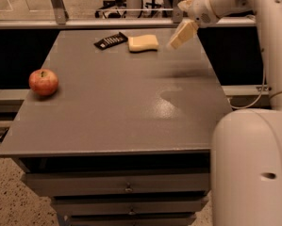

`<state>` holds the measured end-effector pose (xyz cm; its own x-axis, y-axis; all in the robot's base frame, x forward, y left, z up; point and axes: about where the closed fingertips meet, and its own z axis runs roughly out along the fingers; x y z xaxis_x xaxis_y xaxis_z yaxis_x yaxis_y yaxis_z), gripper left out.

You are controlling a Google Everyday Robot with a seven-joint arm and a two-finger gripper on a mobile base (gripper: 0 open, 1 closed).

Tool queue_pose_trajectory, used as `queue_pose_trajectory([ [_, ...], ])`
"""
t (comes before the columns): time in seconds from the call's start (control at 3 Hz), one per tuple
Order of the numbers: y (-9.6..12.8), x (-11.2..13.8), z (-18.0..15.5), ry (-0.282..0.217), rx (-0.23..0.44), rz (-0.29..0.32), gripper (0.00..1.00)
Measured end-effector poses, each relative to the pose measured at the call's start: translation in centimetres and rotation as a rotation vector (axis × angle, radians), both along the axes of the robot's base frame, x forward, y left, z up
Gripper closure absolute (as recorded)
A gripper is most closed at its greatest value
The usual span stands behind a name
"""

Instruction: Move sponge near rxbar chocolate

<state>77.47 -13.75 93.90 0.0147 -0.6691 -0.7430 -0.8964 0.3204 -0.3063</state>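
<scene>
The pale yellow sponge (pixel 143 43) lies flat on the grey table (pixel 121 102) near its far edge. The black rxbar chocolate (pixel 111 41) lies just left of the sponge, almost touching it. My gripper (pixel 181 35) hangs in the air to the right of the sponge, lifted off the table and holding nothing.
A red apple (pixel 43 82) sits at the table's left edge. My white arm (pixel 251 164) fills the right side of the view. A drawer unit (pixel 126 187) sits under the tabletop. A rail and chairs stand behind the table.
</scene>
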Motion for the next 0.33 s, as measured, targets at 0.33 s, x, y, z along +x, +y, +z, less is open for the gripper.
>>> queue_pose_trajectory([
  [0.33, -2.5, -3.24, 1.01, 0.009, 0.14, 0.012, 0.0],
])
